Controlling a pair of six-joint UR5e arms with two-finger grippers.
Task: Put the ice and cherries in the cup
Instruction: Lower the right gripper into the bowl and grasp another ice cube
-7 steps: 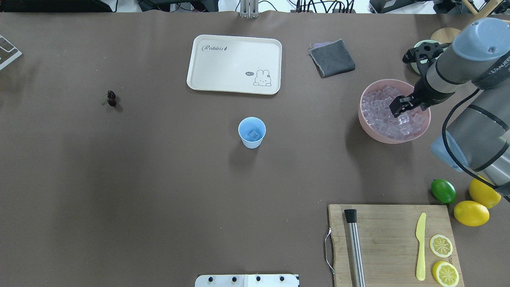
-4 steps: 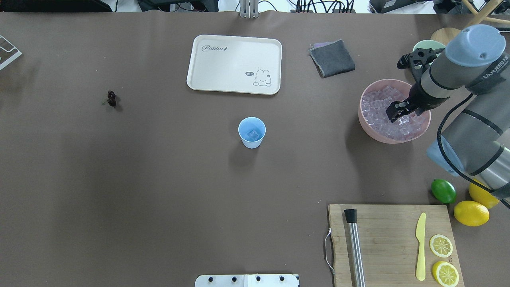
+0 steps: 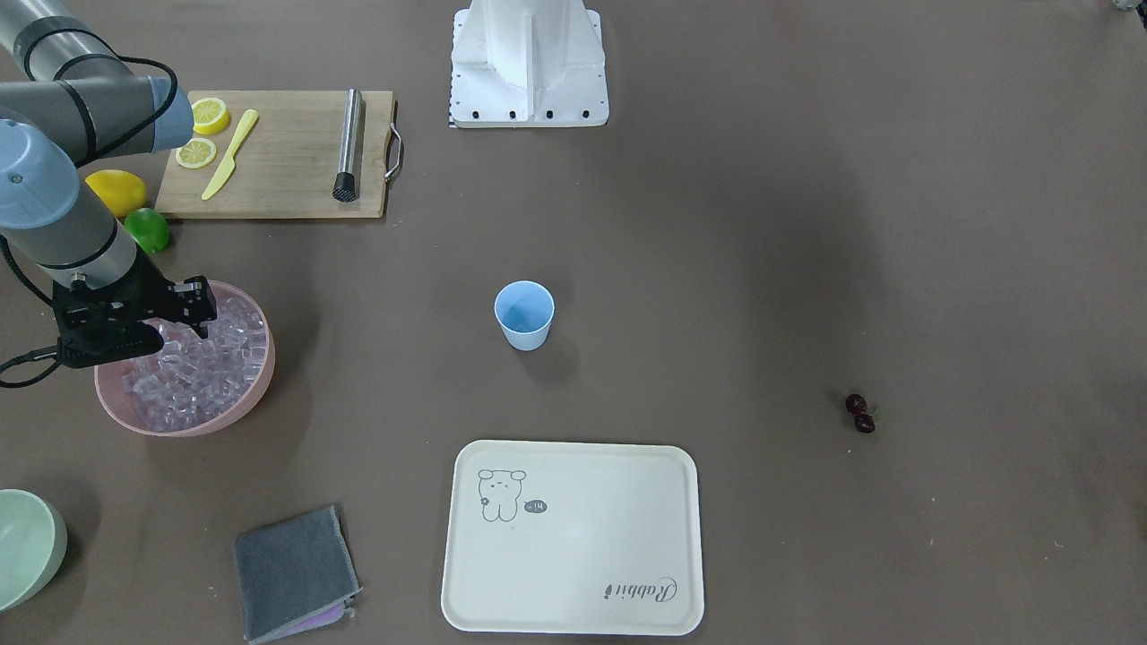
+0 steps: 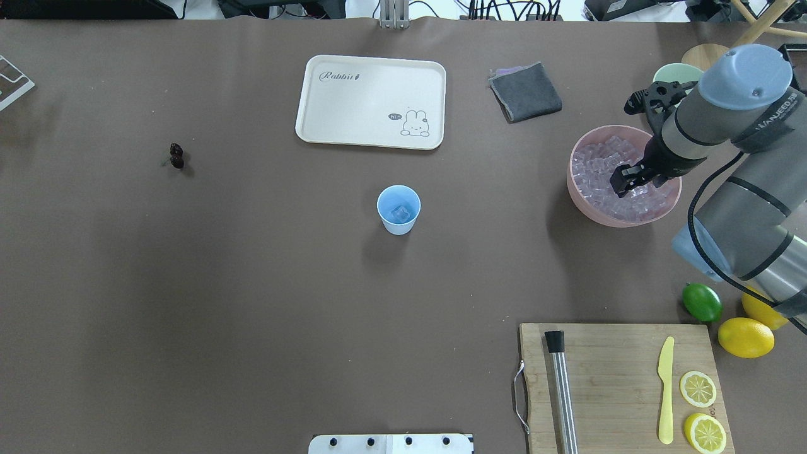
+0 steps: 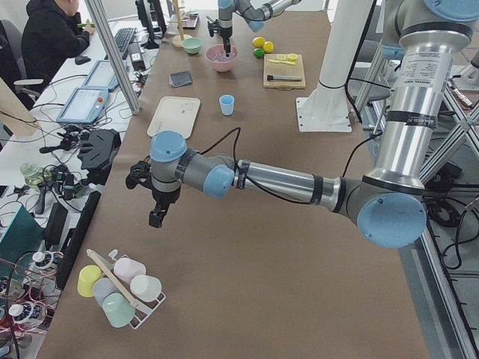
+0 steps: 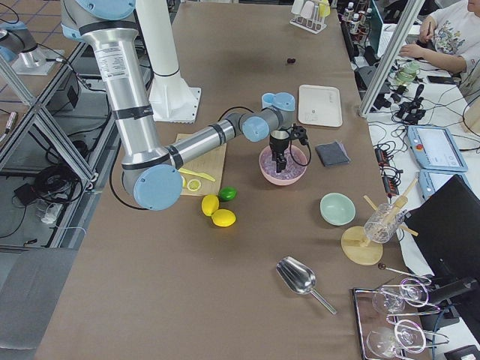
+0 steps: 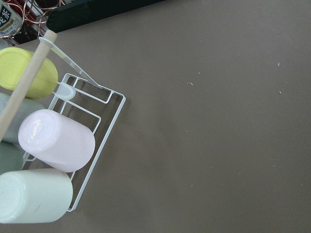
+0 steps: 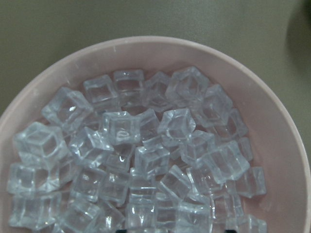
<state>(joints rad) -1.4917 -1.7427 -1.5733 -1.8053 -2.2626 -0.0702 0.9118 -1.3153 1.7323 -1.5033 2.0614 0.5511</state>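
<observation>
The right gripper [image 4: 621, 182] is hovering over the ice [image 4: 596, 168] in the pink bowl [image 4: 589, 211] at the frame's right; its jaws are part open. The cup [image 4: 398, 210] is standing mid-frame, the cherries [image 4: 176, 156] lying far left.

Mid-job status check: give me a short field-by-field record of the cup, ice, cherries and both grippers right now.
cup: light blue, upright, mid-table, one ice cube visible inside
ice: heap of clear cubes in the pink bowl
cherries: pair lying on the table, robot's left side, apart from the cup, not yet in it
right gripper: pointing down into the pink bowl; part open
left gripper: hangs over bare table beside a rack of cups, far from the task items; state cannot be told
</observation>
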